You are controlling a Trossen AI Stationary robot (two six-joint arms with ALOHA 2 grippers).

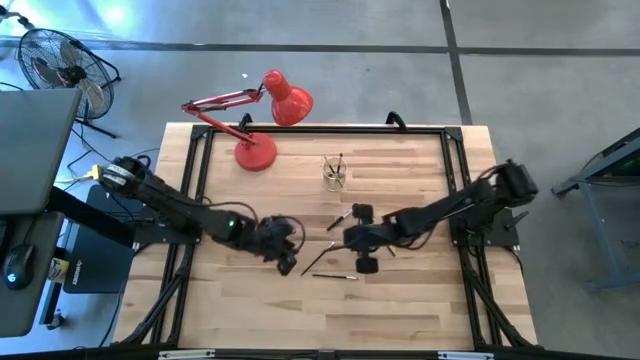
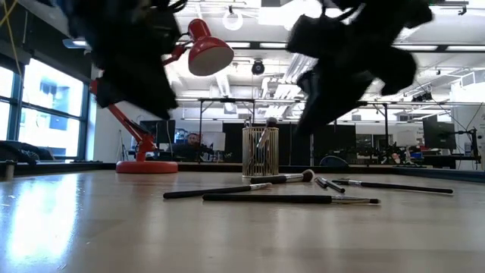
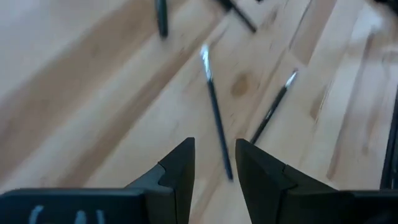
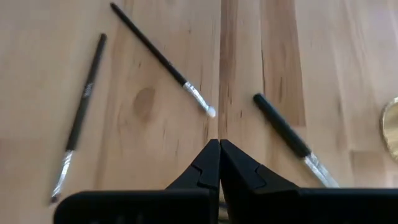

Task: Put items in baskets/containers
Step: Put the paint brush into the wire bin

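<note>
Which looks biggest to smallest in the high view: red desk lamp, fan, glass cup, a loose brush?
1. Fan, partly covered by the dark panel at left, so likely bigger than shown.
2. Red desk lamp, close to the fan in spread; that order is unsure.
3. Loose brush, long but thin.
4. Glass cup, already holding brushes.

In the low view both my arms loom as dark blurs, so my left gripper (image 2: 129, 68) and right gripper (image 2: 341, 76) show no fingers there. From above, the brushes in the glass cup (image 1: 334, 175) are too small to count. My right wrist view cuts the cup (image 4: 392, 127) to a yellowish sliver at the edge.
</note>
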